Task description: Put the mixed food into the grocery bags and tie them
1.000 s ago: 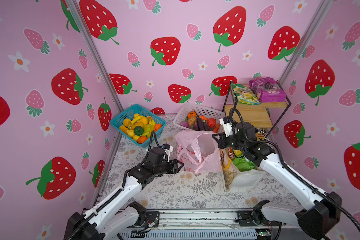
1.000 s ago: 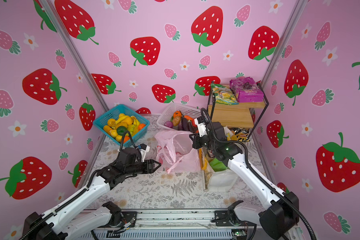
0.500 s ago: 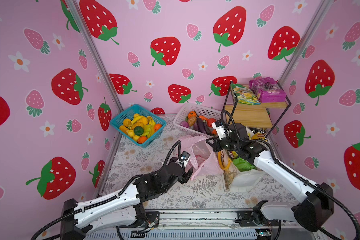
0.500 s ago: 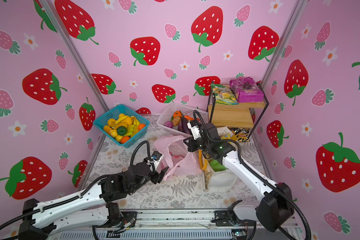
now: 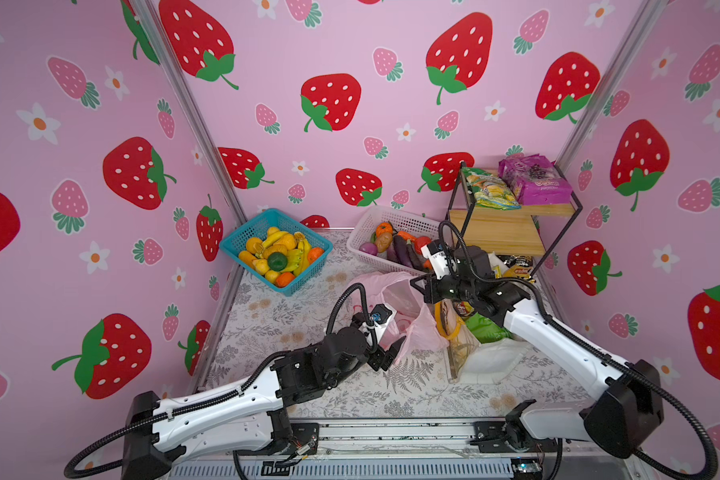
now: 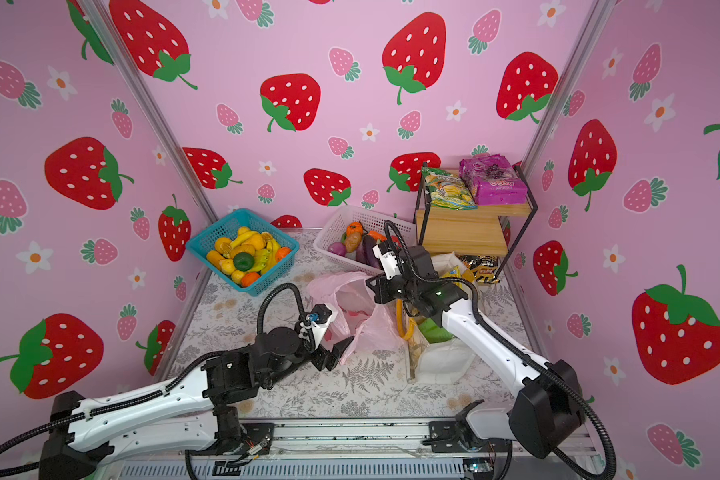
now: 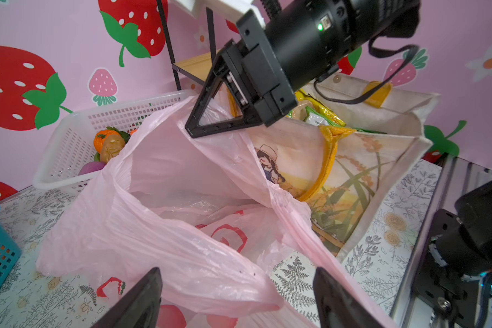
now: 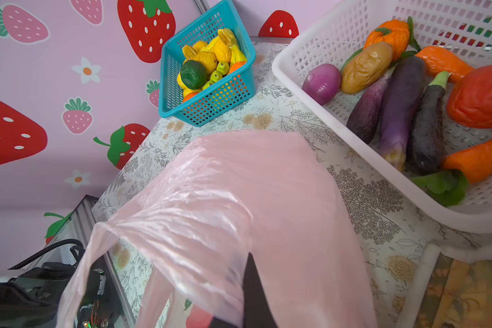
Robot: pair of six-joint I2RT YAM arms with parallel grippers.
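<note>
- Your right claw (image 7: pixel 192 130) is clamped shut on the upper rim of the thin translucent pink plastic carrier bag (image 7: pixel 182 227), holding that edge up off the bench (image 5: pixel 275 316); the bag's mouth gapes.
- Your left claw (image 5: pixel 390 353) stands with its jaws spread wide, gripping nothing; in the left wrist view the bag's low near edge lies between its fingers (image 7: pixel 142 298).
- The white tote with yellow handles (image 5: pixel 489 359) stands just beside the pink bag, below your right claw's wrist; a plain bright green snack packet (image 5: pixel 485 328) sits inside it.
- The dark green round toy fruit (image 5: pixel 277 261) lies in the blue mesh plastic basket (image 5: pixel 262 226), well apart from both claws, beyond the left one.
- The white mesh plastic basket (image 5: pixel 395 214) of toy vegetables sits just behind the right claw.
</note>
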